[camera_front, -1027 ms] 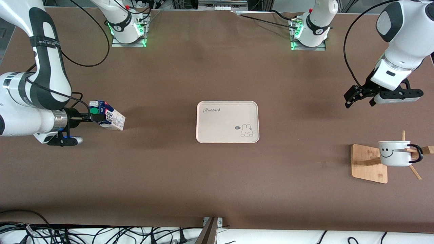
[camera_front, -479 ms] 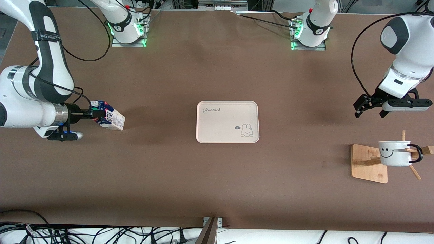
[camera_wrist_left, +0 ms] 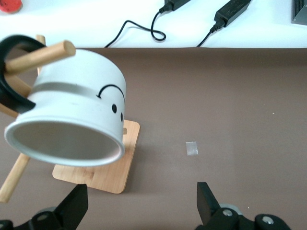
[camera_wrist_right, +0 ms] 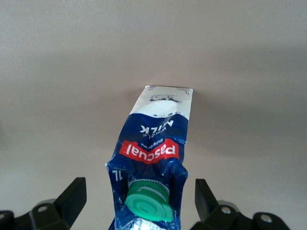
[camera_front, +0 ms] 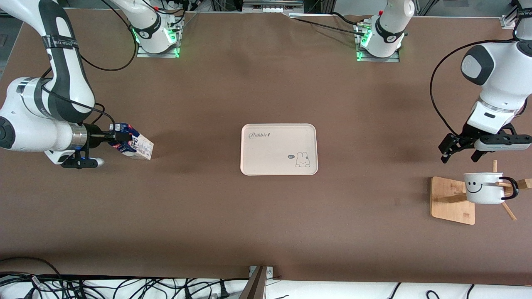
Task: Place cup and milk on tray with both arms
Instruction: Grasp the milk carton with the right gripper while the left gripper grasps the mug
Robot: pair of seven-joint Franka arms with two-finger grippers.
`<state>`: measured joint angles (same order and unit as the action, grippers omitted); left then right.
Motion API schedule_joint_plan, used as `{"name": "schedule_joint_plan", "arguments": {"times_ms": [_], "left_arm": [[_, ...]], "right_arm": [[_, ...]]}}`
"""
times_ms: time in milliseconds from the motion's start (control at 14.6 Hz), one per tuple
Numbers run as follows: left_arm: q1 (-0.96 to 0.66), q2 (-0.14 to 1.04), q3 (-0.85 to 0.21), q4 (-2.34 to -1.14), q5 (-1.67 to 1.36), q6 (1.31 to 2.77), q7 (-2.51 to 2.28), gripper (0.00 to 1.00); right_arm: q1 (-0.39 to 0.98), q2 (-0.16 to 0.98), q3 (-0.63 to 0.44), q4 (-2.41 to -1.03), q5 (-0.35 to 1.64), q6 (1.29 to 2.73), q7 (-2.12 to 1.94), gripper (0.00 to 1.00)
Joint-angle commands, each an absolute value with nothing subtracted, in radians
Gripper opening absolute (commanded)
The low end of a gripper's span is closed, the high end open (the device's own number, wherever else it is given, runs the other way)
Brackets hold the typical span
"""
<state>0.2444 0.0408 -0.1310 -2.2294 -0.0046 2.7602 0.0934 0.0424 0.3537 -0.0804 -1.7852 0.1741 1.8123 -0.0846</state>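
Right end effector (camera_front: 117, 138) up in the air at the right arm's end of the bench, fingers spread w/ the milk (camera_front: 134, 144) top below them. Right wrist view: fingers (camera_wrist_right: 72, 195) stand either side of the carton's gable, gaps visible both sides, so not pinching. Milk lies on its side on the bench (camera_front: 208, 216), green cap (camera_wrist_right: 147, 200) facing the end effector, well apart from the tray (camera_front: 279, 149).

Left end effector (camera_front: 460, 151) up in the air at the left arm's end, over bare bench just beside the wooden rack (camera_front: 454, 200), fingers spread, holding nothing. Left wrist view: both fingertips (camera_wrist_left: 206, 200) wide apart, cup (camera_wrist_left: 72, 114) ahead of them.

Cup (camera_front: 484, 187) hangs on a rack peg (camera_wrist_left: 41, 56) by its black handle (camera_front: 510, 187), tipped on its side, smiley face toward the tray. Not touched by either end effector.

Tray flat mid-bench, between the two arms' work areas, nothing on it. "Rabbit" lettering toward the robot bases, rabbit drawing (camera_front: 303, 159) at the corner nearer the front camera & the left arm's end.

Small pale scrap (camera_wrist_left: 192, 149) on bench near rack base.
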Motion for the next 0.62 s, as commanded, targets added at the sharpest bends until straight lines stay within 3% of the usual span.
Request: {"name": "schedule_joint_plan", "arguments": {"times_ms": [0,548], "left_arm": [[0.250,0.064,-0.129,-2.217,0.052,2.857,0.112,1.00],[0.247,0.170,-0.124,-2.175,0.055,2.974,0.112,1.00]], "right_arm": [[0.041,0.302,-0.084,-1.859,0.153,1.858,-0.100,1.00],[0.040,0.301,-0.092,-1.899,0.144,1.899,-0.123,1.00]]}}
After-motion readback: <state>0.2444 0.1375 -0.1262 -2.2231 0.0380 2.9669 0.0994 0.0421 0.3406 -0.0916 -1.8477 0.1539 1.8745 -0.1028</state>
